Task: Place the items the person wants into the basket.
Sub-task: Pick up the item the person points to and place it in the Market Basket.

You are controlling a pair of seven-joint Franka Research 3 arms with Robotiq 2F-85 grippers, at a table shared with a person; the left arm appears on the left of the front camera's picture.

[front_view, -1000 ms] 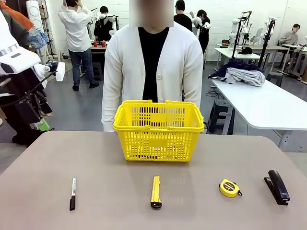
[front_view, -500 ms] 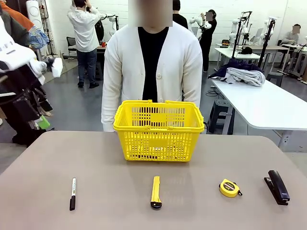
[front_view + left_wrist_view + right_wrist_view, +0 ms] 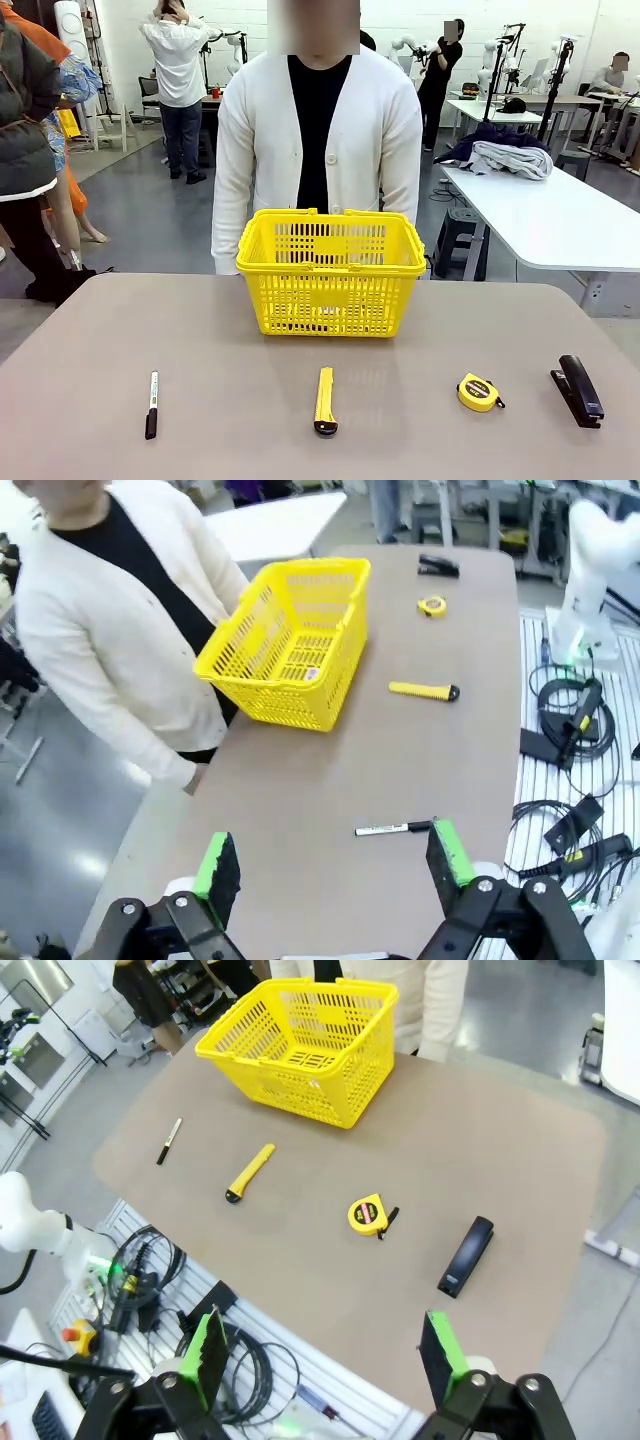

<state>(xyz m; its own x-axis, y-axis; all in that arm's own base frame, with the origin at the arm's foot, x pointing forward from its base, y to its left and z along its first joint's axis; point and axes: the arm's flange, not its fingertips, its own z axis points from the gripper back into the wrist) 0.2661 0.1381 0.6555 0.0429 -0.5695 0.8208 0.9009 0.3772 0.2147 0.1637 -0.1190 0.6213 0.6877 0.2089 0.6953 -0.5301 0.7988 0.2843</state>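
The left pincer (image 3: pixel 332 852) hangs high over the tabletop (image 3: pixel 90 330) with its green pads wide apart and nothing between them. Seen from its wrist, the marker (image 3: pixel 394 829) lies flat far below.

In the front view the marker (image 3: pixel 151 404) is at the left of the near row, black end toward the robot. The knife (image 3: pixel 325 401) lies near the middle of the row, well apart from the marker, its black end also toward the robot. Beyond the knife, toward the far edge, the basket (image 3: pixel 330 270) stands upright with its handles folded down. The person (image 3: pixel 318 140) stands just behind it, arms down at the sides. To the right of the knife sits the tape measure (image 3: pixel 479 392), and farther right, near the tabletop's edge, lies the stapler (image 3: pixel 579 390).

The right pincer (image 3: pixel 324 1325) also hangs high, beyond the near edge of the tabletop, spread wide and holding nothing. Its view takes in the whole row and the basket (image 3: pixel 300 1050) on the far side.
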